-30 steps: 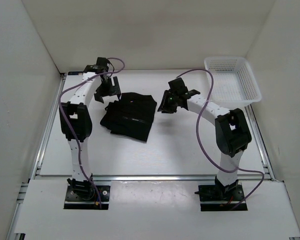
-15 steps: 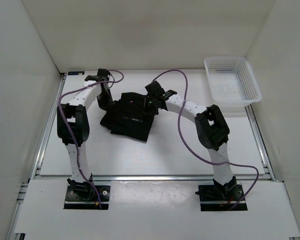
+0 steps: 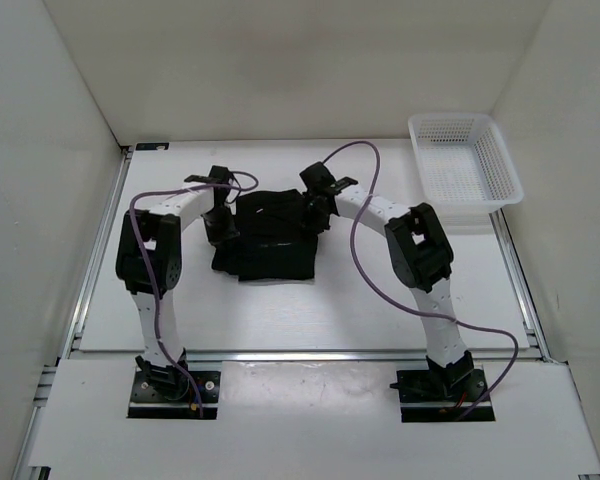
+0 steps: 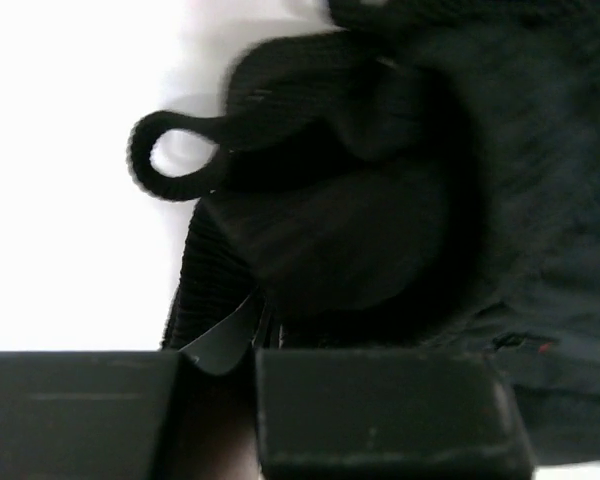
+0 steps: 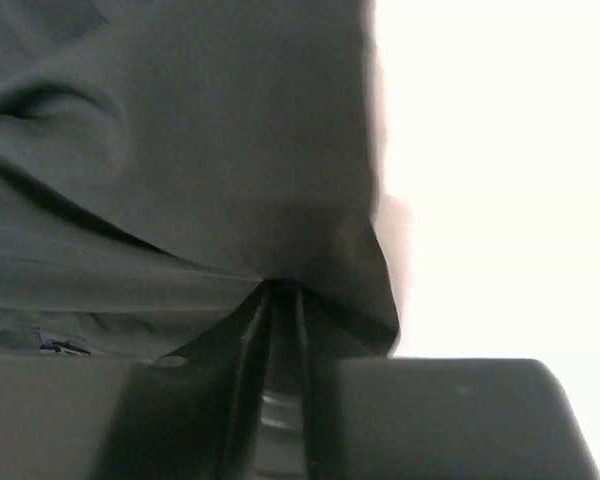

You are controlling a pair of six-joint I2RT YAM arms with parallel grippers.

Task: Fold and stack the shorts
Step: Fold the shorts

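Top view, shorts point(image 3: 270, 238): black cloth lying fairly flat on the worktop point(image 3: 380, 290), far centre, between both grippers.
Top view, left gripper point(image 3: 220, 226): at the left edge of the shorts.
Top view, right gripper point(image 3: 313, 214): at the far right corner of the shorts.
Top view, basket point(image 3: 465, 160): far right corner, well apart from the shorts.
Left wrist view, left gripper point(image 4: 220, 365): closed, pinching a fold of the shorts point(image 4: 380, 200).
Left wrist view, cord loop point(image 4: 142, 172): lies on the worktop, left of the fabric.
Right wrist view, right gripper point(image 5: 280, 330): clamped on the right edge of the shorts point(image 5: 180, 150); bare worktop point(image 5: 500, 180) to the right.

Light was bright and even overhead; wrist views blew the table point(image 5: 500, 150) white, and the shorts point(image 4: 380, 200) looked blurred.
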